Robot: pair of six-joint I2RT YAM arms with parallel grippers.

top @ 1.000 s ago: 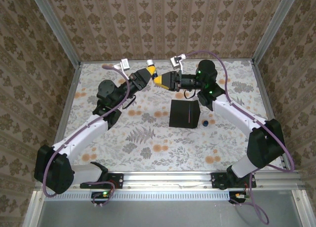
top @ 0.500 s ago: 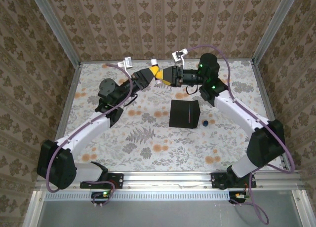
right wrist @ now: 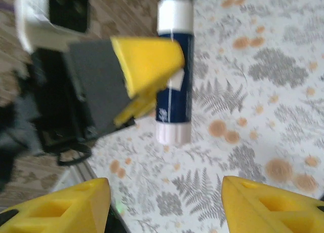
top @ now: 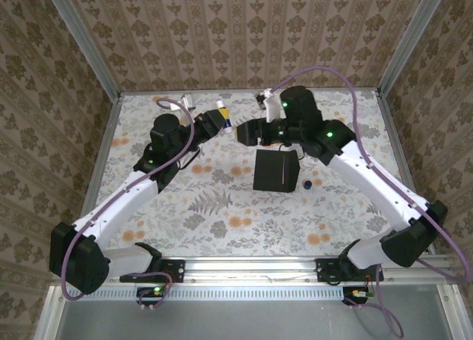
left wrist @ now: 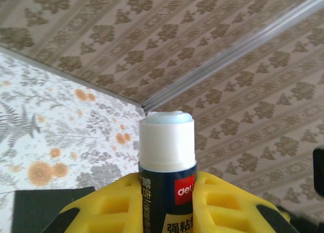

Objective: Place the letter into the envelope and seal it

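The black envelope lies flat in the middle of the table, and its corner shows low in the left wrist view. The letter is hidden. My left gripper is held above the far part of the table, shut on a white-and-blue glue stick whose uncapped tip points away from the wrist. My right gripper faces it from the right, open with nothing between its yellow fingers. The glue stick hangs a short way in front of it.
A small blue cap lies on the table just right of the envelope. Metal rails and patterned walls close in the flowered table on the left, back and right.
My right gripper has opened, let go of the glue stick's end and drawn back to the right. My left gripper has carried the stick a little to the left.
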